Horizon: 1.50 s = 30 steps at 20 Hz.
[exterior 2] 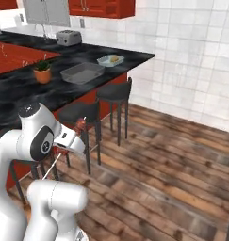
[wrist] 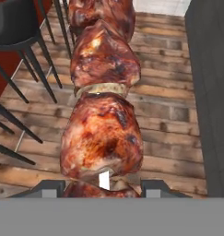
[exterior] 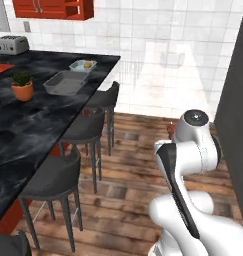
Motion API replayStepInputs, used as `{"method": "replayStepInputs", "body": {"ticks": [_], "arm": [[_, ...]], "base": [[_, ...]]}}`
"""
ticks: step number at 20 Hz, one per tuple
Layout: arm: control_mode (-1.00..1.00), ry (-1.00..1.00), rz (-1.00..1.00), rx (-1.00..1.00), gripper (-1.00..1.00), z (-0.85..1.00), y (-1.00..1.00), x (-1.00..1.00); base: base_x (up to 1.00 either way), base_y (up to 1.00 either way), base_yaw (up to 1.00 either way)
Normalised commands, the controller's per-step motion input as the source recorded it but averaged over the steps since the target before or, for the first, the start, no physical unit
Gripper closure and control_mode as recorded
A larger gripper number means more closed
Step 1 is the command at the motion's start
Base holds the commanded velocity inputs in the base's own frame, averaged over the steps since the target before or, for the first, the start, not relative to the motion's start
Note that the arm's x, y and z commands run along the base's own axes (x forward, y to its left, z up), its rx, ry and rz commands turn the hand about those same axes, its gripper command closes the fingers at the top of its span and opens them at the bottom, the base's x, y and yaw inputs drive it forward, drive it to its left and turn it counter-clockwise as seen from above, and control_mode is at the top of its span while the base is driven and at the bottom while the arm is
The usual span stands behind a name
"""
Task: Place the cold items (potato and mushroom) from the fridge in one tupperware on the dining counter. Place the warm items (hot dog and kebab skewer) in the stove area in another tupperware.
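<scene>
The kebab skewer (wrist: 102, 120), chunks of browned red meat on a stick, runs up the middle of the hand view. My gripper (wrist: 103, 186) is shut on its lower end, with one fingertip on each side. In the right base view the kebab skewer (exterior 2: 79, 125) pokes out in front of the hand, beside the stools and below the counter's edge. On the dark dining counter (exterior: 23, 125) sit a grey tupperware (exterior: 65, 82) and a smaller pale blue tupperware (exterior: 83, 65) with a yellowish item in it. The grey tupperware (exterior 2: 81, 73) and the pale blue tupperware (exterior 2: 110, 60) also appear from the right side.
Black bar stools (exterior: 88, 125) line the counter's near side. A potted plant (exterior: 22, 86) and a toaster (exterior: 12, 44) stand on the counter. A tall dark panel (exterior: 235, 100) rises at the right. Wooden floor (exterior 2: 172, 160) lies open between them.
</scene>
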Motion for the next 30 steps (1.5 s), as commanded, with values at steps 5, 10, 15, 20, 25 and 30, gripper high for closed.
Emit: {"method": "replayStepInputs", "body": {"ticks": [5, 10, 15, 20, 25, 30], "arm": [[1.00, 0.00, 0.00, 0.00, 1.00, 0.00, 0.00, 0.00], [1.00, 0.00, 0.00, 0.00, 1.00, 0.00, 0.00, 0.00], [1.00, 0.00, 0.00, 0.00, 1.00, 0.00, 0.00, 0.00], [1.00, 0.00, 0.00, 0.00, 1.00, 0.00, 0.00, 0.00], [1.00, 0.00, 0.00, 0.00, 1.00, 0.00, 0.00, 0.00], [1.00, 0.00, 0.00, 0.00, 1.00, 0.00, 0.00, 0.00]], "base": [[1.00, -0.44, 0.41], [1.00, -0.46, 0.41], [1.00, -0.48, 0.41], [1.00, -0.47, 0.41], [0.94, -0.50, 0.41], [0.85, -0.55, 0.40]]}}
